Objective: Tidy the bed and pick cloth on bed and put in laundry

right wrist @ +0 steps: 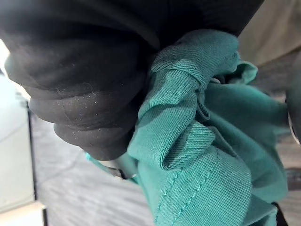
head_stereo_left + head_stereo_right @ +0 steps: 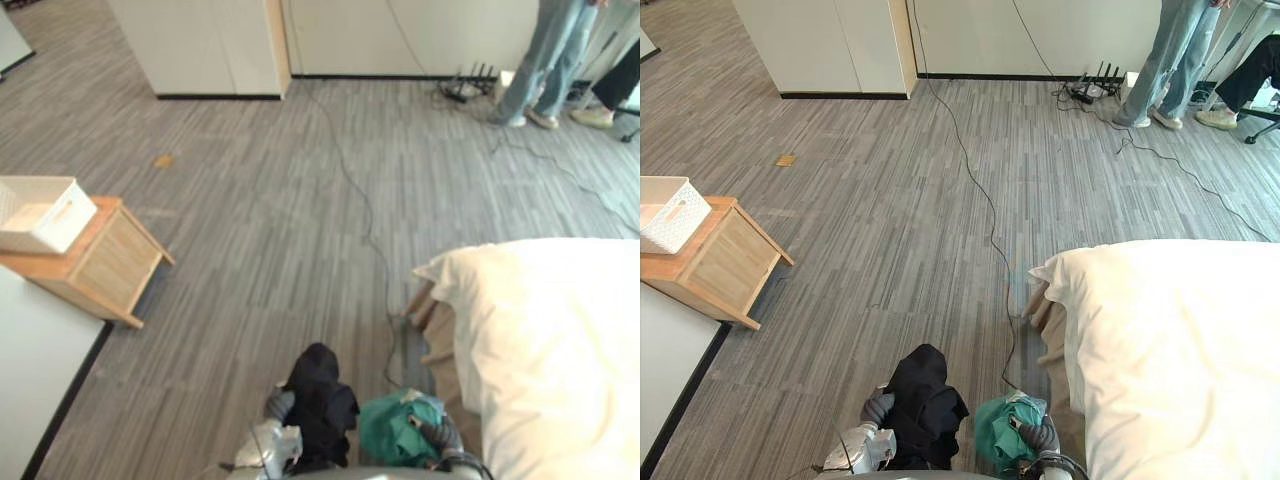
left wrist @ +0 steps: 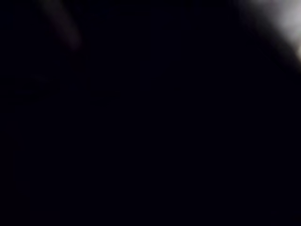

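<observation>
Slippage is the risk: the bunched teal cotton cloth (image 1: 188, 141) and the crumpled black garment (image 2: 923, 405), both near, left of the white-duveted bed (image 2: 1180, 350), could drop before reaching the white slatted basket (image 2: 680, 225) far left. Right hand (image 2: 1040, 437) is clenched round the teal cloth. Left hand (image 2: 877, 408) grips the black garment.

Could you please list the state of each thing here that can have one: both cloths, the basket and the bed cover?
black cloth, bunched, held up at the left hand.
green cloth, crumpled, gripped by the right hand.
white basket, upright on the wooden table, seemingly empty.
white duvet, spread fairly smooth over the bed.
</observation>
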